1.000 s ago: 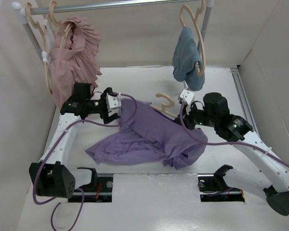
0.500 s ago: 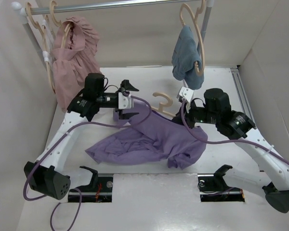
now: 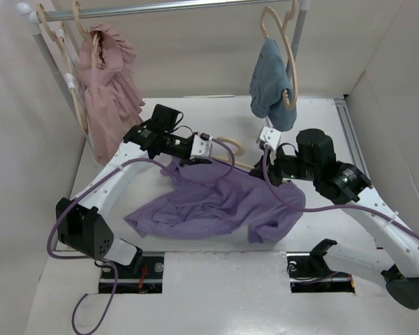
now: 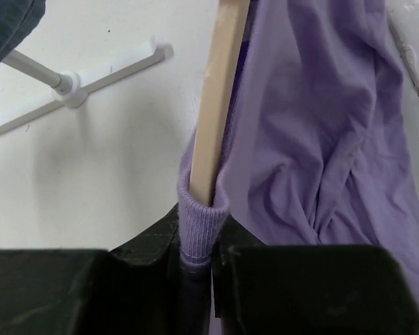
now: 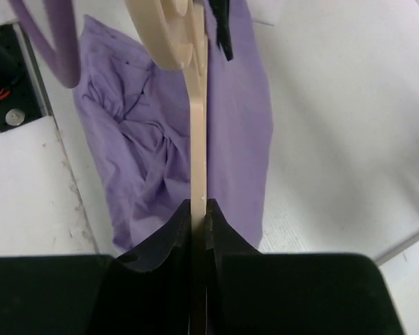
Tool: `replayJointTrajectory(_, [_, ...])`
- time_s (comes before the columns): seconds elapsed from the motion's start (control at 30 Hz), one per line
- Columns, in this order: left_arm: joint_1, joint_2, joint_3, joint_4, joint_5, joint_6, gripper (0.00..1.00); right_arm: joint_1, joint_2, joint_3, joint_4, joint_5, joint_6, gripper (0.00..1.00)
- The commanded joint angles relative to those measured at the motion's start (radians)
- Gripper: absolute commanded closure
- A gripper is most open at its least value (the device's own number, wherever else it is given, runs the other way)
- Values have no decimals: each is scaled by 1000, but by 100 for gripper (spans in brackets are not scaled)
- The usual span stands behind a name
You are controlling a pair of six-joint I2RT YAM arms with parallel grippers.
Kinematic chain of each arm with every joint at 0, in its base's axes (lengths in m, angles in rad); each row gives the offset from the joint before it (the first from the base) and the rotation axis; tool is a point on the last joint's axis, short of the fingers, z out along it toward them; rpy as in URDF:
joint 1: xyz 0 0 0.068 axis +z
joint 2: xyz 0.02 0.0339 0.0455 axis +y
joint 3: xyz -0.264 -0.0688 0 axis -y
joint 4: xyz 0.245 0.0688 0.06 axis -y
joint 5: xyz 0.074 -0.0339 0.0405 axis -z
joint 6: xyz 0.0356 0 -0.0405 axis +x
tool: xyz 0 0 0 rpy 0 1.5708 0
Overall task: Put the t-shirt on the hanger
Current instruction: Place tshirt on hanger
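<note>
The lavender t-shirt [image 3: 216, 202] lies crumpled on the white table, its upper edge lifted toward the pale wooden hanger [image 3: 230, 145]. In the left wrist view my left gripper [image 4: 197, 241] is shut on the t-shirt's ribbed collar [image 4: 199, 216], which wraps the end of the hanger arm [image 4: 220, 91]. From above, the left gripper [image 3: 213, 152] sits just left of the hanger's hook. My right gripper [image 5: 198, 209] is shut on the hanger's other arm [image 5: 198, 139], with the t-shirt [image 5: 140, 139] spread below it. From above the right gripper [image 3: 260, 169] is beside the hanger's right end.
A rail [image 3: 167, 8] at the back carries a pink garment [image 3: 108, 91] at the left and a blue garment [image 3: 269, 80] at the right, each on its own hanger. The rack's white foot [image 4: 77, 91] lies on the table beyond the hanger, near the blue garment. Pale walls stand on both sides.
My left arm has swung right, away from the pink garment, to the hanger; its open jaws have shut on the t-shirt's collar. The right arm has kept its hold with little movement.
</note>
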Motion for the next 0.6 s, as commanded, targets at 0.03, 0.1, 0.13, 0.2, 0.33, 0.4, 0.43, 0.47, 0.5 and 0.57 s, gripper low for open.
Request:
replayJointTrajectory(0.03, [0, -54, 53, 12, 57, -95, 100, 22, -23, 10, 77, -54, -5, 100])
replayJointTrajectory(0.1, [9, -63, 53, -12, 83, -95, 100, 13, -14, 10, 86, -44, -5, 100])
replayJointTrajectory(0.13, [9, -63, 53, -12, 94, -95, 100, 13, -14, 10, 86, -28, -5, 100])
replayJointTrajectory(0.2, [30, -63, 42, -23, 117, -105, 100, 2, -14, 10, 86, -19, 6, 68])
replayJointTrajectory(0.33, [49, -74, 10, -23, 154, -128, 100, -36, -14, 10, 76, 45, 40, 5])
replayJointTrajectory(0.4, [49, -85, -1, -11, 154, -128, 100, -59, -23, 22, 76, 70, 66, 0])
replayJointTrajectory(0.43, [49, -96, -13, 2, 154, -138, 100, -59, -37, 33, 66, 84, 76, 0])
replayJointTrajectory(0.47, [49, -96, -13, 2, 145, -138, 100, -73, -46, 33, 66, 151, 92, 0])
replayJointTrajectory(0.5, [49, -96, -13, 2, 136, -138, 100, -84, -55, 46, 66, 204, 113, 0])
replayJointTrajectory(0.57, [49, -96, -26, 11, 111, -138, 100, -84, -75, 79, 12, 338, 141, 0])
